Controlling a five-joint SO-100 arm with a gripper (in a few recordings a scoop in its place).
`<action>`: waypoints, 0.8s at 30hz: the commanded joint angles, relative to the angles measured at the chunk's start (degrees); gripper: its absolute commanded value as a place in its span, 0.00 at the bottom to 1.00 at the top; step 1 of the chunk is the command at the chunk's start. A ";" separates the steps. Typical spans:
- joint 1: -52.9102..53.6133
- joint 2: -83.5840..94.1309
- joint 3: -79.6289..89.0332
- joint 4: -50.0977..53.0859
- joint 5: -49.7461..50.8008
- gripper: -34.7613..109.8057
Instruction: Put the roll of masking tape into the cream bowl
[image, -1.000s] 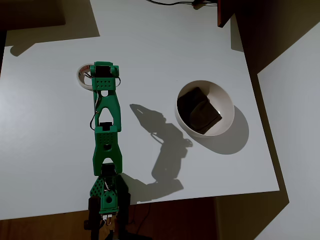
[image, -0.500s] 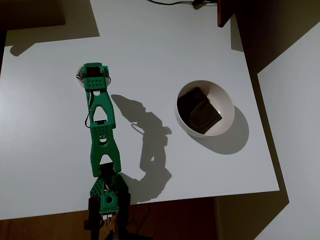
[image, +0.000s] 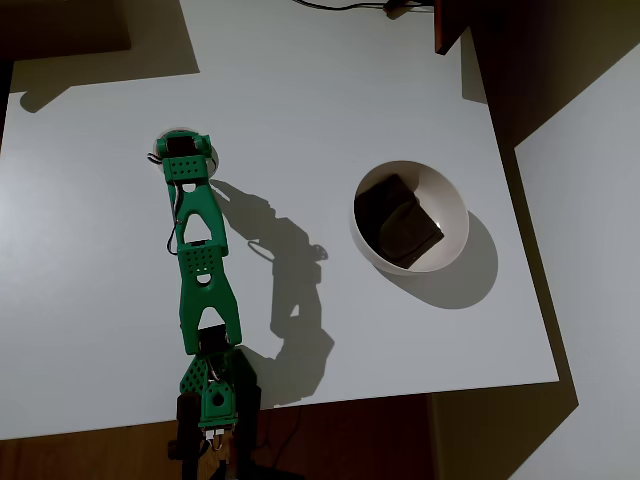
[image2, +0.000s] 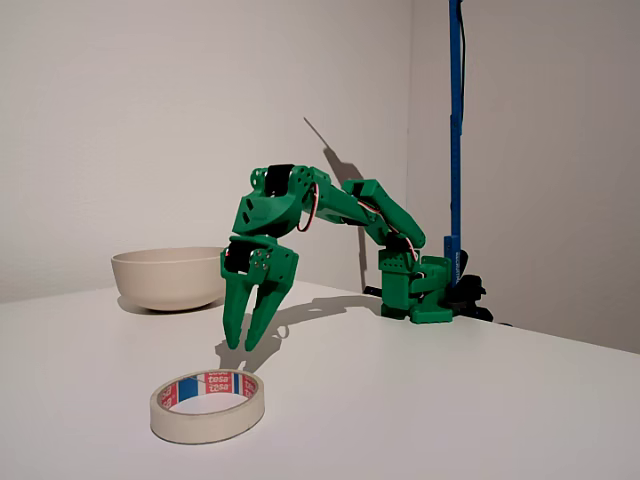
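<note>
Arm: the green gripper (image2: 243, 342) is seen pointed downward over the white table (image: 330, 90), its fingertips close above the surface.
Grip: the jaws are seen slightly parted in the fixed view, with nothing held between them.
Tape: the roll of masking tape (image2: 208, 405) is shown lying flat on the table, just in front of the fingertips in the fixed view; from overhead only a sliver of its rim (image: 211, 152) is seen beside the wrist.
Bowl: the cream bowl (image: 410, 217) is set well apart to the right in the overhead view, and a dark brown block (image: 398, 221) is seen lying inside it.
Stage: the pickup is judged not yet made.
Risk: with the jaws so narrowly parted, the ring's wall could be missed or pushed across the smooth table instead of being straddled.
Risk at the bowl: the ring could be left perched on the block, which takes up much of the floor.
</note>
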 joint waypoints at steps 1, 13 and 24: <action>-1.14 2.37 -3.96 0.53 1.67 0.29; -2.55 0.26 -3.96 0.88 3.16 0.31; -2.72 -1.05 -3.96 0.35 3.52 0.30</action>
